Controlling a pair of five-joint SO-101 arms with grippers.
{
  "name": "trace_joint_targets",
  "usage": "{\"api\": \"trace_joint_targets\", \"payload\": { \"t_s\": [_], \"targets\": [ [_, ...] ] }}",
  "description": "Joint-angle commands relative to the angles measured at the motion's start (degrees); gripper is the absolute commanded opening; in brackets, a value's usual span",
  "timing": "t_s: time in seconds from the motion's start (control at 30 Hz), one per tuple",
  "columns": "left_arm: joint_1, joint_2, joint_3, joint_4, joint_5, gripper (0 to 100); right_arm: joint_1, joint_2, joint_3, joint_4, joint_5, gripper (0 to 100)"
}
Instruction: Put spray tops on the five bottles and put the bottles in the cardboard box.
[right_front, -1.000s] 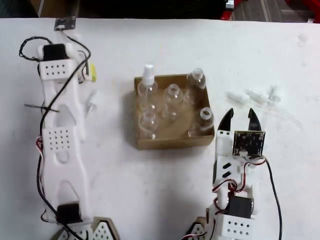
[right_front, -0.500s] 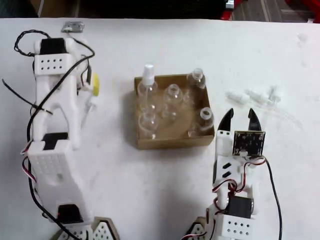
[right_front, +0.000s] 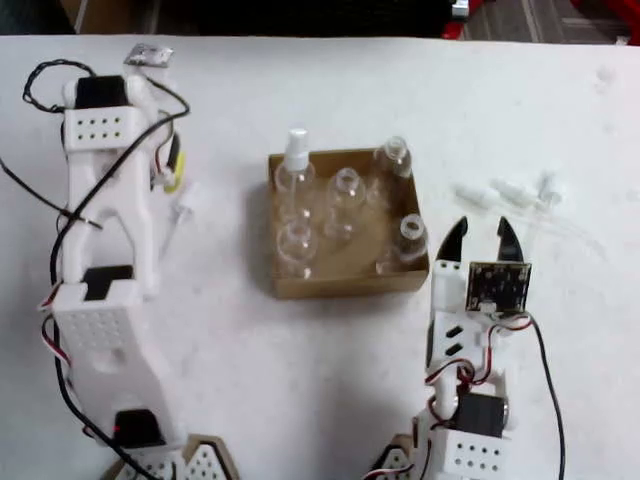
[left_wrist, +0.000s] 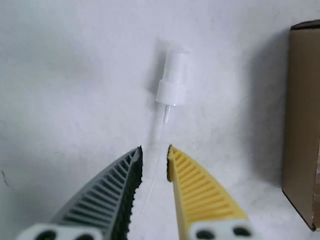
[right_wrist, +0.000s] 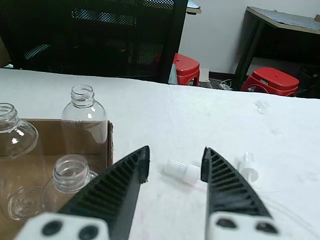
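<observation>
The cardboard box (right_front: 345, 285) stands mid-table with five clear bottles in it. One bottle (right_front: 296, 178) at its far left corner wears a white spray top; the others are uncapped. Left of the box lies a loose spray top (right_front: 183, 210) (left_wrist: 172, 82) on the table. My left gripper (right_front: 172, 170) (left_wrist: 155, 149) hangs just over it, open by a narrow gap, with the top's thin tube running between the fingers. My right gripper (right_front: 481, 232) (right_wrist: 175, 155) stands open beside the box's right corner. Beyond its fingertips lies another spray top (right_wrist: 182, 171).
Three loose spray tops (right_front: 515, 190) lie in a row right of the box, beyond the right gripper. The box's side wall (left_wrist: 302, 125) is close to the left gripper. The left wrist's small camera board is at the far left edge. White table lies in front of the box.
The left arm has folded up from its stretched pose, and its wrist is still at the far left. The right arm, box and bottles have not moved.
</observation>
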Motion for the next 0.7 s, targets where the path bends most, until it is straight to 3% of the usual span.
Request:
{"api": "trace_joint_targets", "payload": {
  "t_s": [0.0,0.13,0.33,0.67],
  "targets": [
    [-0.48,-3.12,0.09,-4.75,-2.64,8,-0.13,-0.04,0.53,-0.92,-0.09,14.9],
    [0.84,2.33,-0.53,-8.79,-6.51,10,-0.13,-0.04,0.53,-0.92,-0.09,14.9],
    [2.51,8.92,-2.90,-9.85,-6.42,28,-0.13,-0.04,0.53,-0.92,-0.09,14.9],
    [2.15,23.69,-21.45,-9.85,-6.77,27,-0.13,-0.04,0.53,-0.92,-0.09,14.9]
  ]
}}
